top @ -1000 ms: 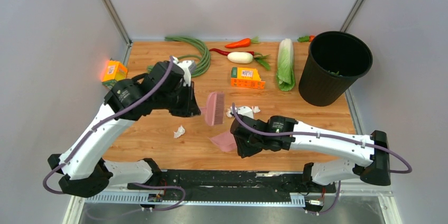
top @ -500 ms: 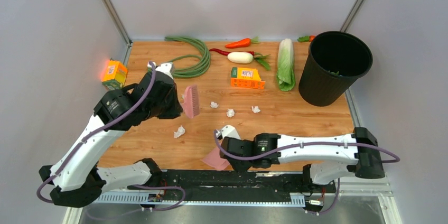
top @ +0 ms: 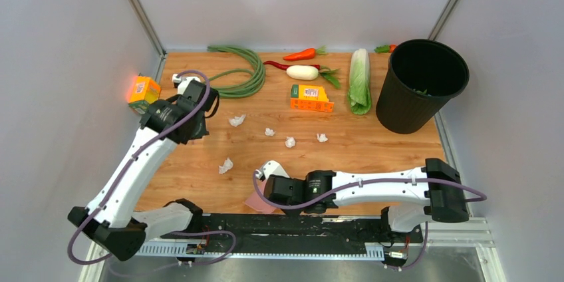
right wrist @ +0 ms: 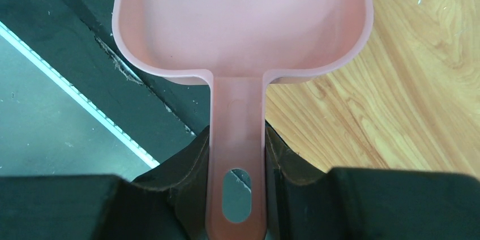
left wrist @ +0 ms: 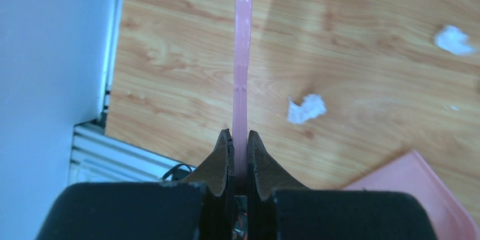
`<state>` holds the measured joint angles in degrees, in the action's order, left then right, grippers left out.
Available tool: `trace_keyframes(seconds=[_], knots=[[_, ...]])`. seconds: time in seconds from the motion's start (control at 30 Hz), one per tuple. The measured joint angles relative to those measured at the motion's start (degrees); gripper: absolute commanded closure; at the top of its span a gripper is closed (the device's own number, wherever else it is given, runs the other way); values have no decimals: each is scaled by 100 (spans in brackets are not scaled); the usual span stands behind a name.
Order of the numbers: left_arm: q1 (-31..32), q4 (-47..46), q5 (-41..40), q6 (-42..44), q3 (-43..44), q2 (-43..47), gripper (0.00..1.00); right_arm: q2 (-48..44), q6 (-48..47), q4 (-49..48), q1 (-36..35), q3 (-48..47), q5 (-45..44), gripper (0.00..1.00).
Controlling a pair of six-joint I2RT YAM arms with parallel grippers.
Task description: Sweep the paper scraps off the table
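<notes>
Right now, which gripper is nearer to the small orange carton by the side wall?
Left. The left gripper, shut on the pink brush, hangs close to the orange carton; the right gripper, holding the dustpan, sits at the table's near edge, much farther off.

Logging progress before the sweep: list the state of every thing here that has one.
left gripper: shut on the brush
right gripper: shut on the dustpan handle
brush: clamped edge-on above the table
dustpan: empty, at the table's near edge
paper scraps: five, loose on the table, none in the dustpan
bin: upright, open-topped
</notes>
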<state>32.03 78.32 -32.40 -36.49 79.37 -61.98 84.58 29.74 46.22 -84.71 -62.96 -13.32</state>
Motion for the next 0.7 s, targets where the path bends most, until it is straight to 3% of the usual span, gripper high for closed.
trace_keyframes(seconds=[0.17, 0.4, 0.7], knots=[[-748, -179, 52, 485, -479, -260, 100, 9, -195, -170, 0, 0, -168, 100], [-846, -28, 1080, 918, -1211, 385, 100, 160, -555, -671, 13, 48, -280, 100], [-850, -125, 2135, 1285, -1495, 398, 100, 205, -955, -1447, 503, 376, 256, 100]])
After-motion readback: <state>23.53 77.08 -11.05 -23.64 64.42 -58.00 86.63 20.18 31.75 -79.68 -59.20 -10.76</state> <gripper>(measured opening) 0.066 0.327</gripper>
